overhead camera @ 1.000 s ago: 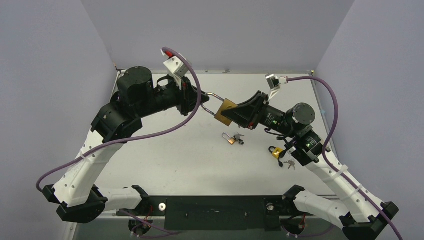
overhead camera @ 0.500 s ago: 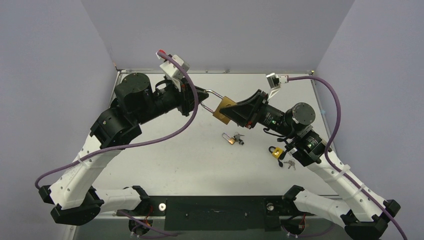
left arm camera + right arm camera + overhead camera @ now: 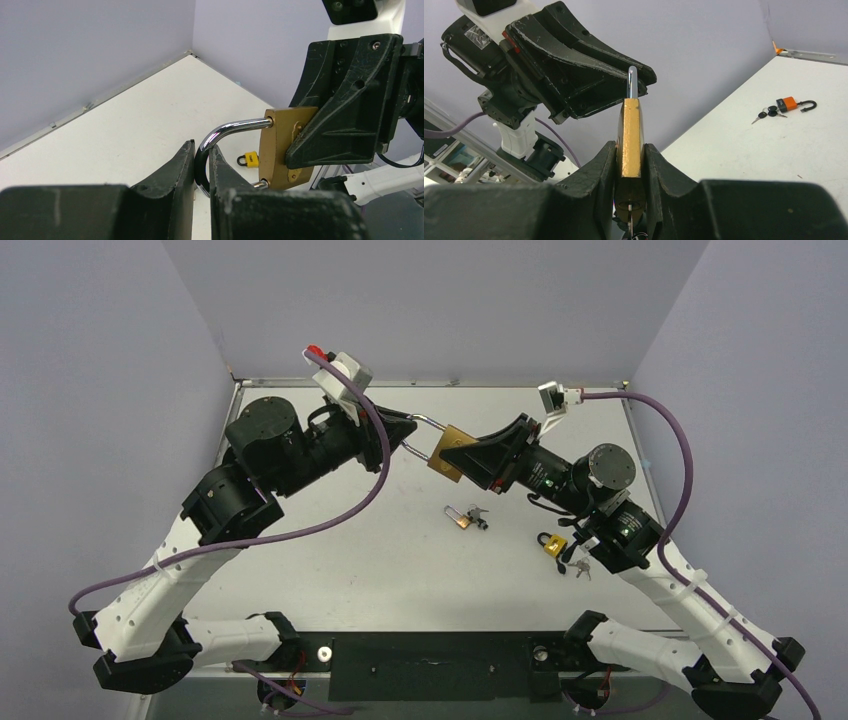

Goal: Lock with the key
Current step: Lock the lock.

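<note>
A brass padlock [image 3: 450,453] hangs in the air over the back of the table, held from both sides. My left gripper [image 3: 408,437] is shut on its chrome shackle [image 3: 220,134], whose bend sits between the fingers [image 3: 176,165]. My right gripper [image 3: 630,150] is shut on the padlock's brass body [image 3: 630,132], one pad on each flat face. A key [image 3: 629,221] sticks out of the keyhole at the bottom of the body, between the right fingers. Both shackle legs reach the body [image 3: 280,150]; I cannot tell whether they are latched.
An orange padlock with keys [image 3: 464,517] lies on the table under the held padlock. A small yellow padlock [image 3: 553,543] and loose keys [image 3: 578,567] lie beside the right arm. Walls close in the table at the back and on both sides.
The left wrist has rolled, and the padlock has risen and tilted slightly with it. Both grips are unchanged.
</note>
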